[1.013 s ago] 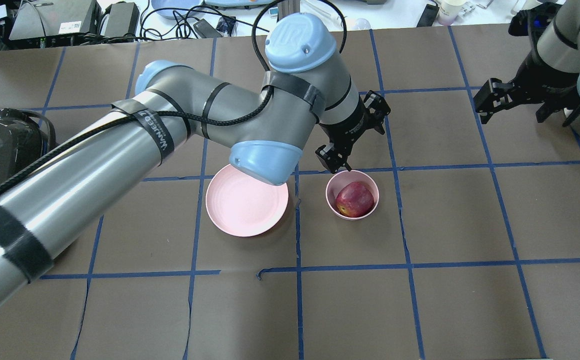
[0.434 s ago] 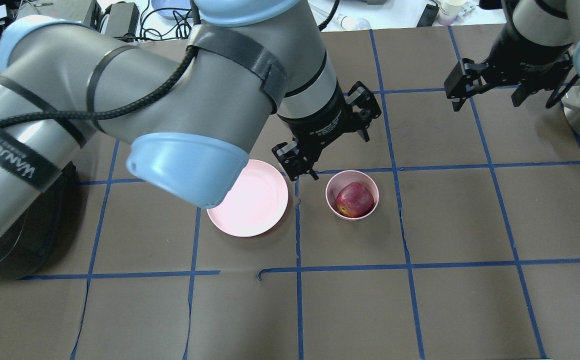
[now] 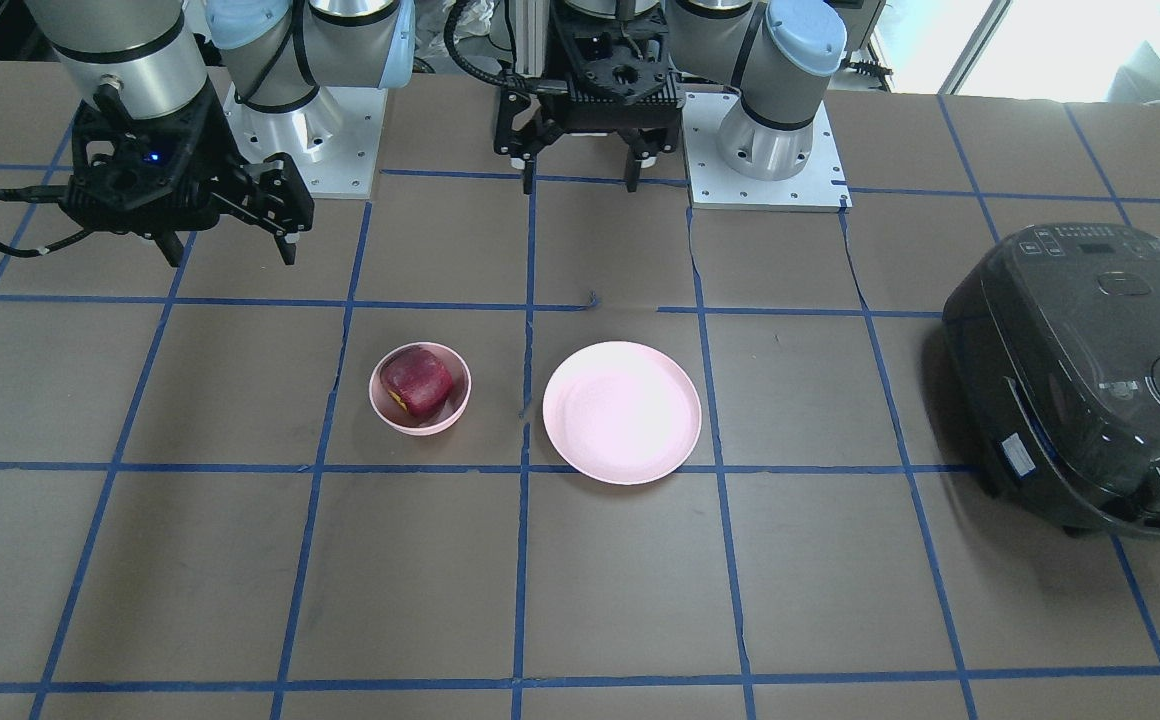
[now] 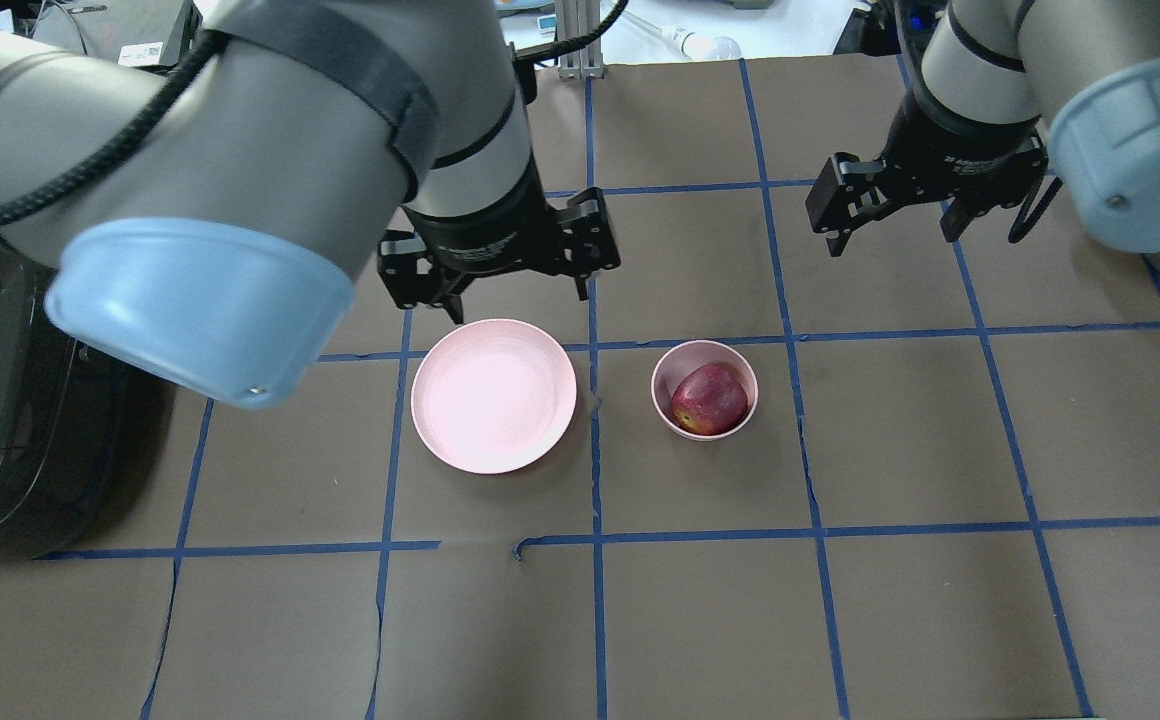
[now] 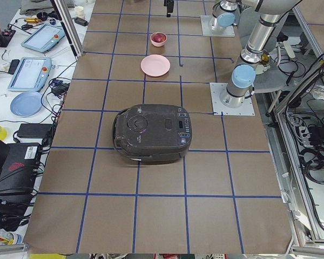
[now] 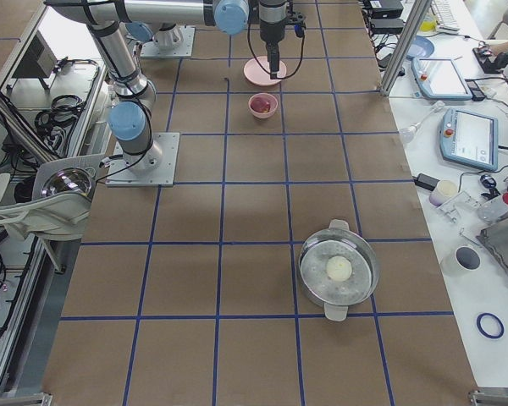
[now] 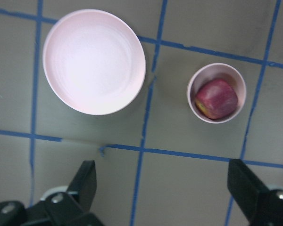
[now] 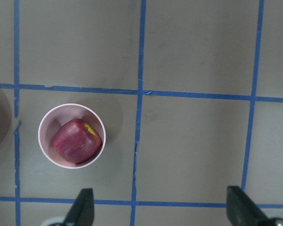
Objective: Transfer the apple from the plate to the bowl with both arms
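Apple (image 4: pixel 708 398) sits in the bowl (image 4: pixel 705 346), off the plate (image 4: pixel 493 395). Transfer looks done! Left gripper (image 4: pixel 500 290) and right gripper (image 4: pixel 890 225) hover, jaws apart, holding nothing.

Brown table (image 4: pixel 700 620), taped into squares by blue lines. Right in the middle, the plate (image 4: pixel 493 395) lies flat, its far edge over a tape line. Next square over on the robot's right, the bowl (image 4: pixel 656 392) stands upright. The two are near each other but apart, with a tape line between them. Out at the left end sits a dark cooker (image 3: pixel 1080 380). At the right end, an open steel pot (image 6: pixel 322 254). Two white arm mounts (image 3: pixel 790 190) sit along the robot's edge.
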`<state>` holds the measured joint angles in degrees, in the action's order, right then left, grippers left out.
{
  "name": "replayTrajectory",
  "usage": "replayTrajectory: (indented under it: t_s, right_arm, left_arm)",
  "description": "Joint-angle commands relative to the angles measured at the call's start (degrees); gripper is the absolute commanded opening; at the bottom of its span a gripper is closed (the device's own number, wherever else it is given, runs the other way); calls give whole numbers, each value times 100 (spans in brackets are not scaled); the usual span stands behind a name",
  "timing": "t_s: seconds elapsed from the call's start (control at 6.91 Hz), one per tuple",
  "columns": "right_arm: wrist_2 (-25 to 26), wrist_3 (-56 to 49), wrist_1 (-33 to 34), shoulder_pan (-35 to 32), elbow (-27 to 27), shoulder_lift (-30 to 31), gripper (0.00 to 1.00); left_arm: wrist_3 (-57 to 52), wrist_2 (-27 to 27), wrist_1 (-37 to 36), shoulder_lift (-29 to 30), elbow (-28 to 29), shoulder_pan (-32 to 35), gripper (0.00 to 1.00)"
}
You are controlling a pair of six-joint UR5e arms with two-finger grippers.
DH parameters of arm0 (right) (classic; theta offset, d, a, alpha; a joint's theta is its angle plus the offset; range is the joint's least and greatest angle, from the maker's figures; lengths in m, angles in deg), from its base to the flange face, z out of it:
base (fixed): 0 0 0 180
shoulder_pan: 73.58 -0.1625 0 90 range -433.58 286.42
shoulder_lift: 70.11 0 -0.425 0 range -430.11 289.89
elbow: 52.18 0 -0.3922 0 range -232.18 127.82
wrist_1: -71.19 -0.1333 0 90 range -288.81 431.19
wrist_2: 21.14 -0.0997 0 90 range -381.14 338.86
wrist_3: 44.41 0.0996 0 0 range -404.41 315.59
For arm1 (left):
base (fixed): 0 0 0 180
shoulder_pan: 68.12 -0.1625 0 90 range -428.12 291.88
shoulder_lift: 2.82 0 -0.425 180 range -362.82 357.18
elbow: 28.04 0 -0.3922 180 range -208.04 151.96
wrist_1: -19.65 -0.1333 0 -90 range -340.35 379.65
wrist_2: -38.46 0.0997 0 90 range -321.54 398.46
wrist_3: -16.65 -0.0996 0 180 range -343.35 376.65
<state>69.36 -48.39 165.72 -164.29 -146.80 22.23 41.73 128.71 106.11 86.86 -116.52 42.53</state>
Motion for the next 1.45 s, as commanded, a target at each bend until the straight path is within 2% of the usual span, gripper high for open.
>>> replayTrajectory:
  t_s: [0.0,0.14,0.29,0.43,0.58,1.3]
  right_arm:
    - [-322,-15,-31,-61,49,-5,100]
    - [-322,-6,-31,-43,67,3,100]
    - [-322,3,-23,-43,84,4,100]
    - [-322,20,-5,-26,85,12,100]
    - [-287,38,-14,-34,76,4,100]
    - [-260,82,48,1,120,4,100]
  left_arm:
    - [-2121,230,125,-152,33,-1013,100]
    - [-2696,204,230,-231,7,-1358,100]
    - [-2832,195,266,-284,15,-1579,100]
    - [-2860,-57,344,-293,-11,-1755,100]
    - [-2860,-278,363,-293,-20,-1835,100]
    - [-2843,-253,363,-346,-72,-1845,100]
